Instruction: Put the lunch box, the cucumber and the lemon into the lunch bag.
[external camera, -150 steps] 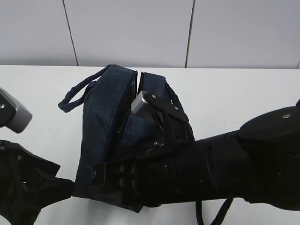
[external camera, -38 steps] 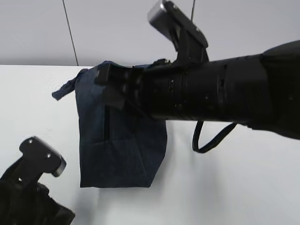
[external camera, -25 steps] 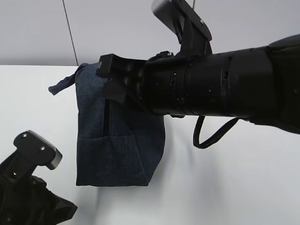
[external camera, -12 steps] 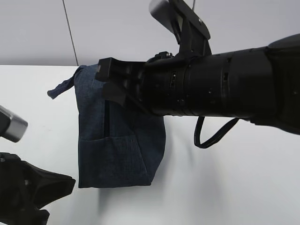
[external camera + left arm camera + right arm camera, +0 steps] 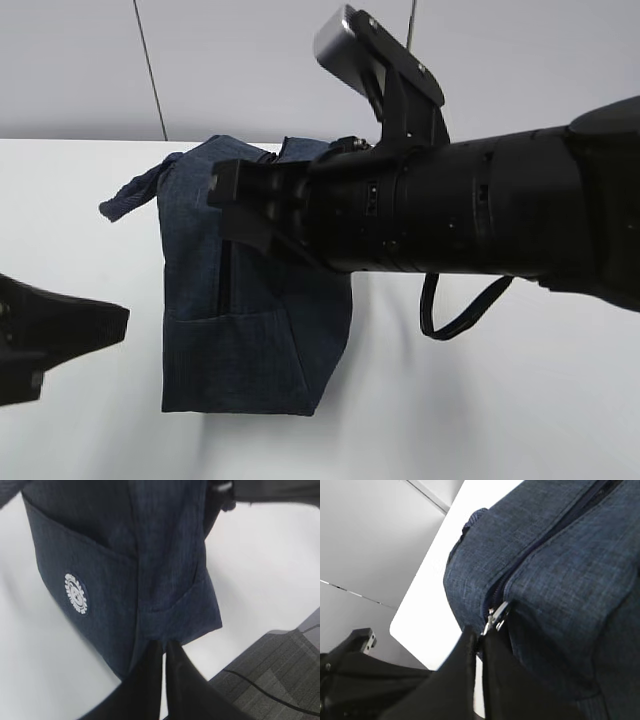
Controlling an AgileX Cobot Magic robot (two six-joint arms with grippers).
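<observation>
The dark navy lunch bag stands upright on the white table. It also shows in the left wrist view and the right wrist view. My right gripper is at the bag's top and is shut on the silver zipper pull, as the right wrist view shows. My left gripper is shut, and its tips are in the air to the left of the bag. They do not touch it. The lunch box, the cucumber and the lemon are out of view.
A bag handle sticks out to the left at the top. A black cable loop hangs under the right arm. The table's near edge and grey floor show in the left wrist view. A grey panelled wall stands behind.
My left gripper has swung up from the lower left, and its fingers now point at the bag's lower left side. The right gripper and the bag top have moved up a good way.
</observation>
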